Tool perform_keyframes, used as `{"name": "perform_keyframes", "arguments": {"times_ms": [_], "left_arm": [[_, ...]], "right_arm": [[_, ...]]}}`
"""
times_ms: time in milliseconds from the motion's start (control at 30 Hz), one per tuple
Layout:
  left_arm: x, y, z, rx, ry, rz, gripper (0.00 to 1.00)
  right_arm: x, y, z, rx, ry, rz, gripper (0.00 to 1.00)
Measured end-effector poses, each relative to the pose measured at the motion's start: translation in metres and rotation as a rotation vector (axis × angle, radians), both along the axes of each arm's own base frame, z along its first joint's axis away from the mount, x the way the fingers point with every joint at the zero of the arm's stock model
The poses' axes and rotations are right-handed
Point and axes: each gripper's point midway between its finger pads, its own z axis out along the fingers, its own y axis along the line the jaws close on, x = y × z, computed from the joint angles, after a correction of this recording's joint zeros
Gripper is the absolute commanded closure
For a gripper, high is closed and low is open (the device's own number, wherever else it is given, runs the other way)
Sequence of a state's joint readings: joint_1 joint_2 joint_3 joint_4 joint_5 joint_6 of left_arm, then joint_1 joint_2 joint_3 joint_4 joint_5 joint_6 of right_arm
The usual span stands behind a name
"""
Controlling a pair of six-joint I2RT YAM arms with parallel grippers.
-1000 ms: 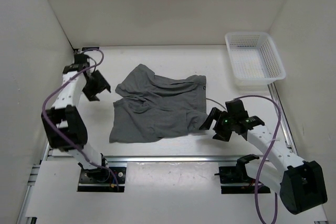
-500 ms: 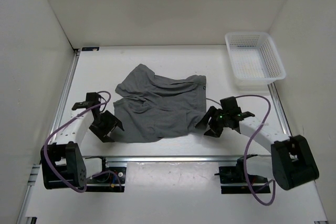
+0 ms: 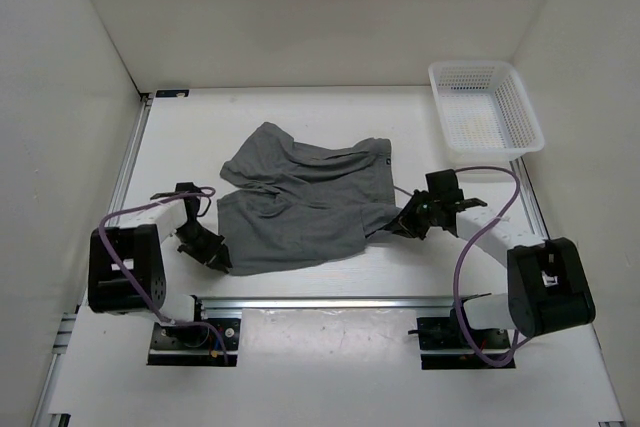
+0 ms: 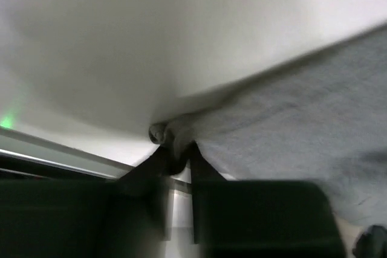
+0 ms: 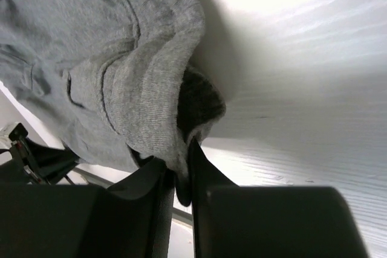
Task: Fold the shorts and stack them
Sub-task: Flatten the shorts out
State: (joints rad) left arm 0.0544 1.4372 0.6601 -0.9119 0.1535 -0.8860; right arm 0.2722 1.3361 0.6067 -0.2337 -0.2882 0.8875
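The grey shorts (image 3: 300,202) lie rumpled and spread across the middle of the white table. My left gripper (image 3: 218,255) is low at their near left corner, shut on that corner of the shorts (image 4: 254,125); in the left wrist view the cloth bunches between the two fingers. My right gripper (image 3: 398,223) is at the near right corner, shut on a fold of the shorts (image 5: 133,70); the right wrist view has the hem pinched between the fingertips, with fabric hanging over them.
A white mesh basket (image 3: 508,137) stands at the back right corner. White walls close in the table on three sides. A metal rail (image 3: 320,300) runs along the near edge, just in front of both grippers.
Both grippers have dropped to the shorts' near corners and shut on the cloth. The left arm swung in from the back left to the near left corner.
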Motion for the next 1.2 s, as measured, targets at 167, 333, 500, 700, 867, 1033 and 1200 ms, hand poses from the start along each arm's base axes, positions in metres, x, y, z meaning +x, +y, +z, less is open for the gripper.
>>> {"name": "perform_keyframes", "arguments": {"times_ms": [167,333,500,700,867,1033,1200], "left_arm": [[0.021,-0.001,0.004,-0.011,-0.018,-0.027,0.90],[0.084,0.003,0.039,0.001,-0.184,-0.039,0.90],[0.180,0.006,0.121,0.015,-0.432,-0.059,0.90],[0.203,0.007,0.189,0.030,-0.599,-0.083,0.90],[0.149,0.000,0.166,-0.001,-0.529,-0.107,0.90],[0.082,-0.015,0.112,-0.043,-0.372,-0.133,0.90],[0.071,-0.023,0.091,-0.052,-0.294,-0.161,0.90]], "right_arm": [[0.008,-0.009,0.005,-0.012,-0.018,-0.007,0.96],[0.035,-0.013,0.024,-0.033,-0.048,0.011,1.00],[0.098,-0.016,0.073,-0.060,-0.151,0.028,1.00],[0.135,-0.026,0.164,-0.121,-0.388,0.090,1.00],[0.093,-0.037,0.176,-0.184,-0.374,0.180,1.00],[0.047,-0.048,0.141,-0.209,-0.224,0.229,0.64],[0.077,-0.049,0.080,-0.199,-0.024,0.261,0.70]]}}
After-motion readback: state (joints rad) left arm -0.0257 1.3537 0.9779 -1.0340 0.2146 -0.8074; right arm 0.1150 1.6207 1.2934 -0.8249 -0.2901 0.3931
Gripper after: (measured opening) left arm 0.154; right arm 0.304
